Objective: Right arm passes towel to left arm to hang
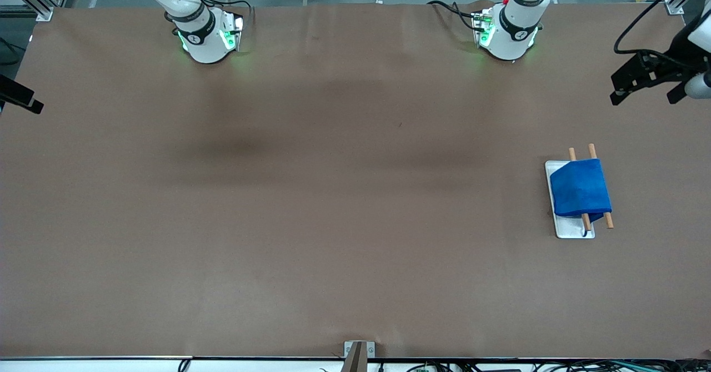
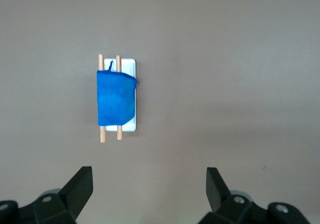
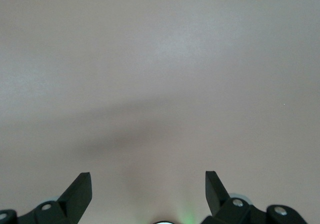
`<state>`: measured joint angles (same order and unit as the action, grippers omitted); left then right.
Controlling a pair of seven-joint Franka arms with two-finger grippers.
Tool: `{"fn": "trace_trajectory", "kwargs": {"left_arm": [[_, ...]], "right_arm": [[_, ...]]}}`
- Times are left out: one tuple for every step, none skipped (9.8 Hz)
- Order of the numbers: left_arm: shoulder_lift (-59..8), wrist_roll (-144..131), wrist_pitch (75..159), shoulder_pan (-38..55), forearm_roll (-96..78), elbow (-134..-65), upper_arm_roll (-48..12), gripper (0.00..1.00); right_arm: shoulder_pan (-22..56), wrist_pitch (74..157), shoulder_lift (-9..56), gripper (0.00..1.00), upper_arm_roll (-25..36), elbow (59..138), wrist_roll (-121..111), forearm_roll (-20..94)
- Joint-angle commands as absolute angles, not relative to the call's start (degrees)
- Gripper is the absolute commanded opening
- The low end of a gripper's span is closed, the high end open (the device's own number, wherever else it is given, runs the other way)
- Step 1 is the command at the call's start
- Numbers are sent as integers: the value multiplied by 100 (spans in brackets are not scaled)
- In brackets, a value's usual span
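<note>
Looks like this one's basically finished. The towel (image 1: 580, 189) is already draped over the two wooden rods of the little rack (image 1: 562, 228), at the right of the front view, a bit below the middle, toward the left arm's end of the table (image 1: 333, 194). Nothing seems left to do.

The left gripper (image 1: 647, 86) is at the right edge of the front view, upper part, jaws spread wide and empty. The right gripper (image 3: 148, 184) shows at the bottom of its wrist view, also wide open, holding nothing, over bare table.

No labels or writing I can read anywhere.
</note>
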<state>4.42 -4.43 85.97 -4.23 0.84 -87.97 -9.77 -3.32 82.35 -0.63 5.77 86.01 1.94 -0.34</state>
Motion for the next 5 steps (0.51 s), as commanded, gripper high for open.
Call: {"fn": "trace_trajectory", "kwargs": {"left_arm": [[834,-352,8544,-308,-9,-9474,-914,100],[809,-343,8499,-290,0,-9431,-931,100],[765,-343,8499,-307,0,-9396,-932,100],[704,-343,8499,-290,0,-9326,-932,100],[651,-334,8499,-281,9,-9238,-940,100]], "right_arm": [[-395,8148,-97,100,536,8596,132,-97],[-396,8139,-97,100,545,8596,132,-97],[-396,8139,-97,100,545,8604,132,-97],[-396,8139,-97,100,545,8596,132,-97],[-404,8139,-97,100,545,8596,132,-97]]}}
